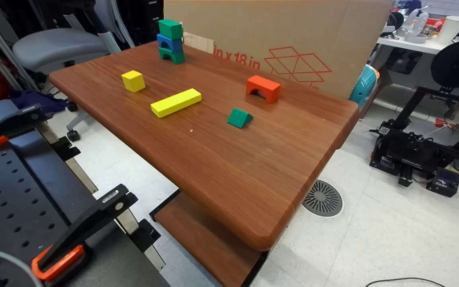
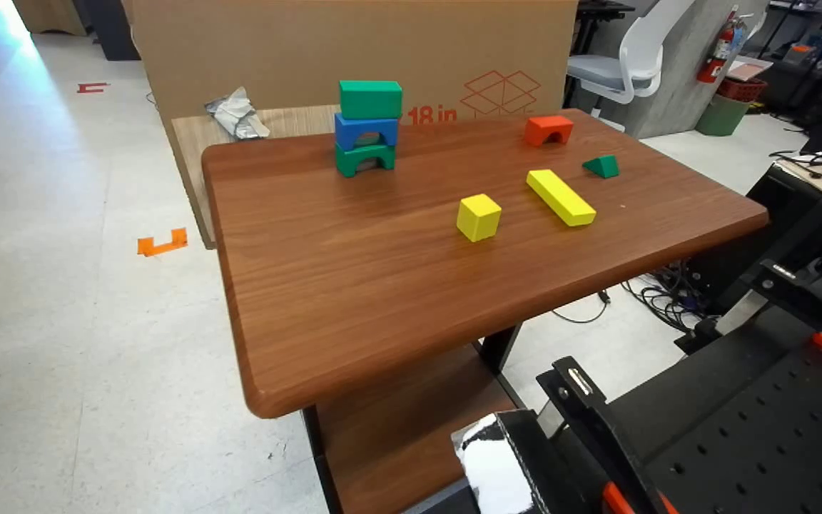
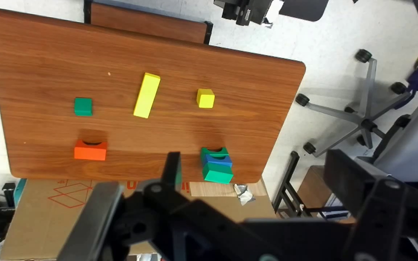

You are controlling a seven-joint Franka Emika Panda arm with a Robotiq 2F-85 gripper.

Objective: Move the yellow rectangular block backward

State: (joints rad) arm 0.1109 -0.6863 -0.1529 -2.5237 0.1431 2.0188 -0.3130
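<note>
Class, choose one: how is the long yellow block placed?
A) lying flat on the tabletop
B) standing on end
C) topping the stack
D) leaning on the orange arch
A: in both exterior views, the long yellow block rests lengthwise on the tabletop, apart from the stack.

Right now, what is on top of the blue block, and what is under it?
A green block lies on top, a green arch underneath. Their touching faces are covered.

Wood-grained brown table (image 1: pixel 229 155), round-cornered. Directly upon it: yellow rectangular block (image 1: pixel 176 103), yellow cube (image 1: pixel 133 81), green wedge (image 1: pixel 239 118), orange arch (image 1: pixel 264 85), green arch (image 1: pixel 176 56).
</note>
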